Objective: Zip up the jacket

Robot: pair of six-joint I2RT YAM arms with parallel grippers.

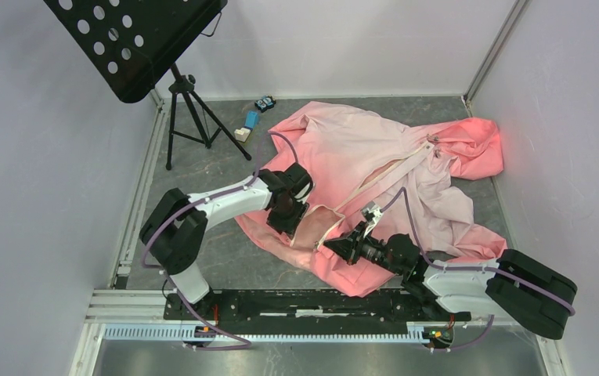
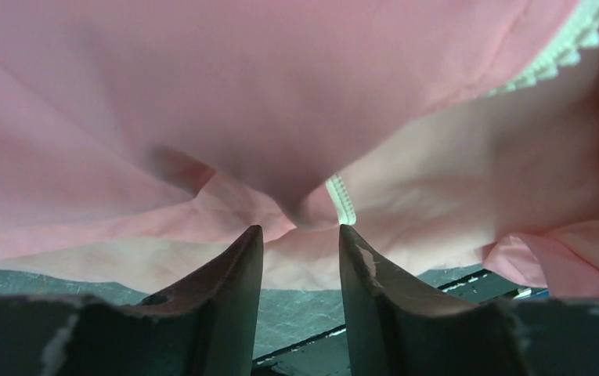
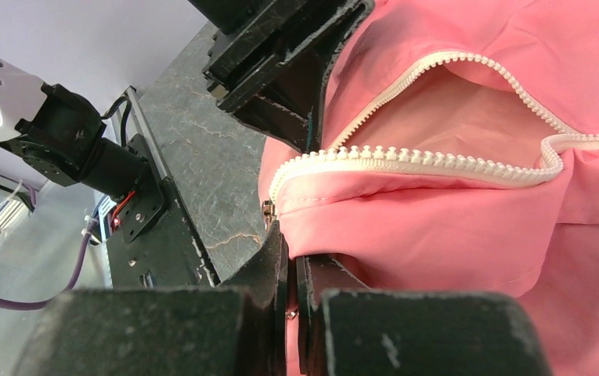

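Note:
The pink jacket (image 1: 374,157) lies spread on the grey table, its cream zipper (image 1: 382,176) running open down the front. My left gripper (image 1: 292,227) sits at the hem on the left of the opening. Its fingers are open (image 2: 296,229), with nothing between them. Fabric and a zipper end (image 2: 341,200) lie just past the tips. My right gripper (image 1: 329,247) is at the hem's near edge. Its jaws (image 3: 290,243) are shut on pink fabric just below the zipper teeth (image 3: 405,157), where a small metal piece (image 3: 267,210) shows.
A black music stand (image 1: 135,39) on a tripod (image 1: 190,117) stands at the back left. Small blue pieces and a block (image 1: 250,119) lie behind the jacket. Walls close in both sides. A black rail (image 1: 304,301) runs along the near edge.

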